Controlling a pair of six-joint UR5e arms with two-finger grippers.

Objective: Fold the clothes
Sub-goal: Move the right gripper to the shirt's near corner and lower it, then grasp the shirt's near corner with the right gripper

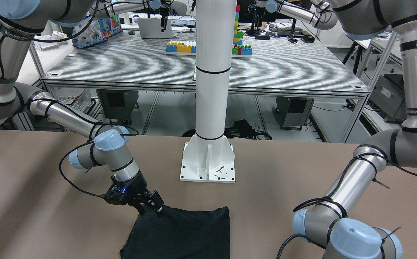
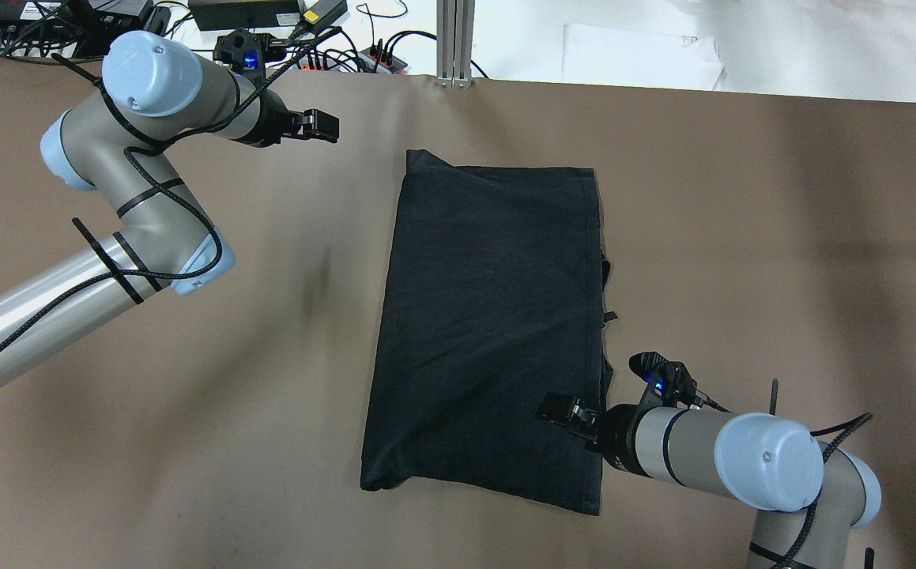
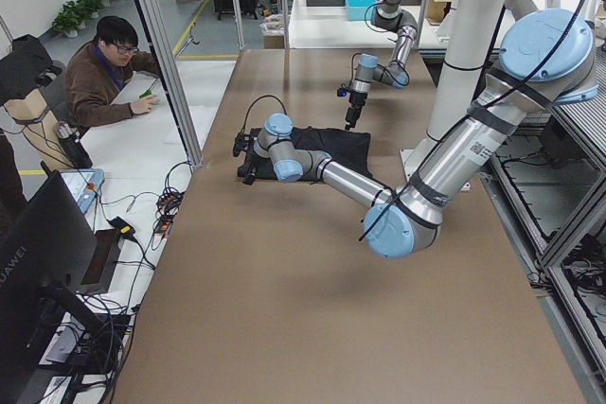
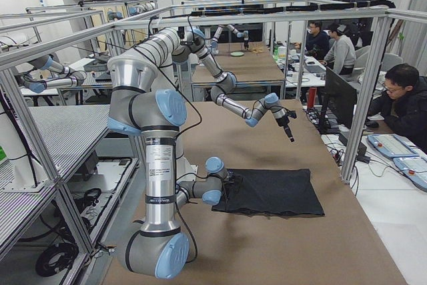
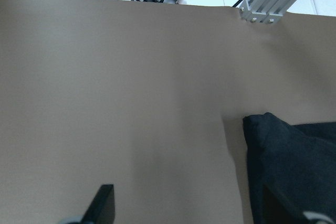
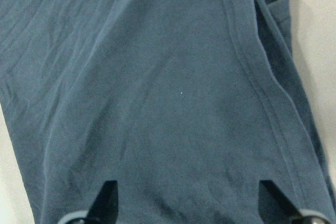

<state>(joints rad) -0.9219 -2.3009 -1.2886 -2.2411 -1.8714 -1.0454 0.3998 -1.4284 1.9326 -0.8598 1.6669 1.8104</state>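
Black garment (image 6: pixel 173 93) is lying flat directly beneath the right gripper (image 2: pixel 559 411), whose jaws are spread wide and gripping nothing.
Its long axis is running straight ahead of that gripper, away from the robot, with the hemmed edge just to the gripper's right. Right arm is sitting nearer. Left gripper (image 2: pixel 323 126), likewise spread and empty, is hanging well left of the far corner, over the table (image 2: pixel 189 356).
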